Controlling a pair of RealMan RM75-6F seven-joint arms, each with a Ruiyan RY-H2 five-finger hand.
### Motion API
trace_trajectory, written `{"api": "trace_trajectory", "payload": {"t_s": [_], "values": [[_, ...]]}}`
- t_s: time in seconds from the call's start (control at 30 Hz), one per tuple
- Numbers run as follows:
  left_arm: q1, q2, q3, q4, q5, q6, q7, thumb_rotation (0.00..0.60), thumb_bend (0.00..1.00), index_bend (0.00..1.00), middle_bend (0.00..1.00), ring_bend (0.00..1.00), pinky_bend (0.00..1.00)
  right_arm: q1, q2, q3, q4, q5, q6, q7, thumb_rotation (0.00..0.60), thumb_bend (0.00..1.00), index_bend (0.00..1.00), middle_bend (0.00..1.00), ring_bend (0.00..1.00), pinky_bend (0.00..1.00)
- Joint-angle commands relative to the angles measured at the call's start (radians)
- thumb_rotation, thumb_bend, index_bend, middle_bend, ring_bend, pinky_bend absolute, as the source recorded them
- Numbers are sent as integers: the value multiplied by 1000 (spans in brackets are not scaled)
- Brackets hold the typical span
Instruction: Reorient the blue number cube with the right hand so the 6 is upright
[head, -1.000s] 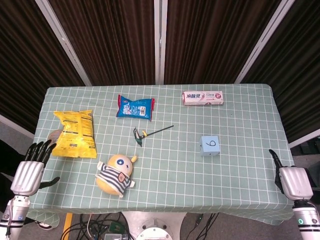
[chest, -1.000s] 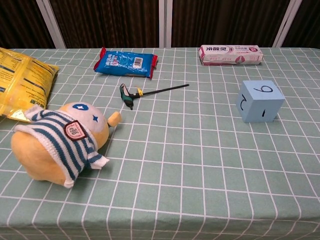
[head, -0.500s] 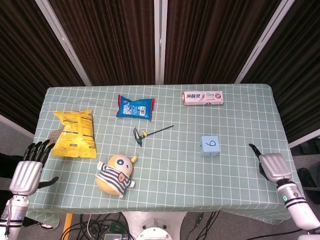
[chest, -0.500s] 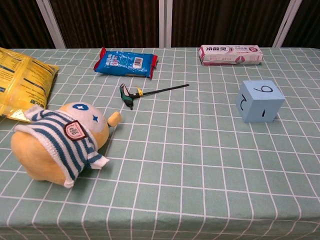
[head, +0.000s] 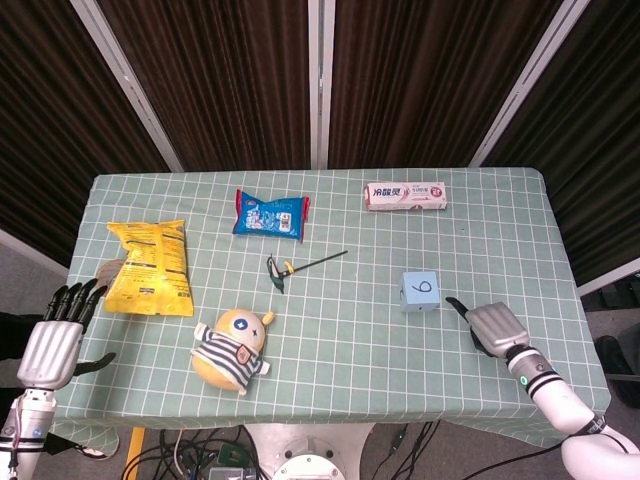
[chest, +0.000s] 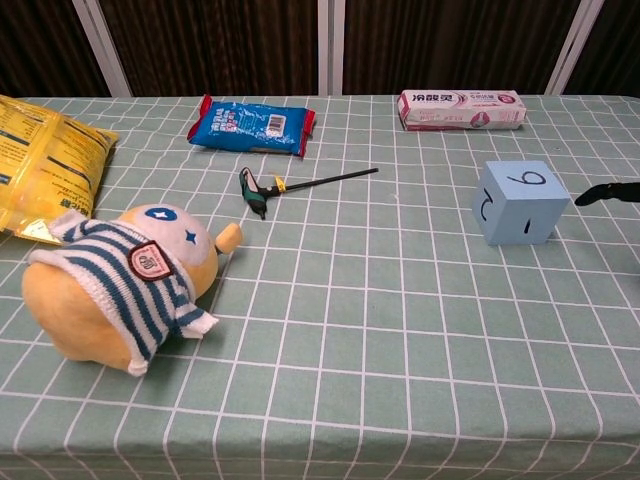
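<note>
The blue number cube (head: 421, 291) (chest: 519, 202) sits on the table right of centre, a handwritten 6 or 9 on its top face and other digits on its near sides. My right hand (head: 494, 328) hovers over the table just right of and nearer than the cube, apart from it and holding nothing; only a dark fingertip (chest: 606, 192) shows at the right edge of the chest view. My left hand (head: 59, 337) hangs off the table's left edge, fingers spread and empty.
A plush doll in a striped shirt (head: 233, 348) lies front left. A yellow snack bag (head: 150, 266), a blue packet (head: 270, 214), a green-handled hex key (head: 290, 267) and a toothpaste box (head: 405, 195) lie further back on the checked tablecloth (head: 340, 330).
My right hand has moved left from beyond the table's right edge onto the table, ending close to the cube. The cube and the left hand have stayed put.
</note>
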Motion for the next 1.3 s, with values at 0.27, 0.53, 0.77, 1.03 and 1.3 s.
{"api": "trace_trajectory", "payload": {"t_s": [0.27,0.53,0.77,1.03,1.3], "values": [[5,0,1,11,2,10,-19,600,0,69,0,0,42,48,-35,-31,-47,3,2,-52,600,1000,30,930,813,710],[12,5,0,19,3,23,-38,600,0,69,0,0,42,116,-65,-17,-88,32,4,-107,600,1000,33,931,813,710],[25,13,3,24,1,38,-52,600,0,69,0,0,42,244,-77,10,-94,199,-48,-188,600,1000,33,938,813,710],[33,17,0,34,-9,44,-64,600,0,69,0,0,42,426,-65,-5,-99,446,-101,-268,600,1000,33,947,820,710],[34,16,-1,46,-14,38,-76,600,0,69,0,0,42,652,-87,-101,-33,723,-149,-332,600,1000,30,949,820,711]]}}
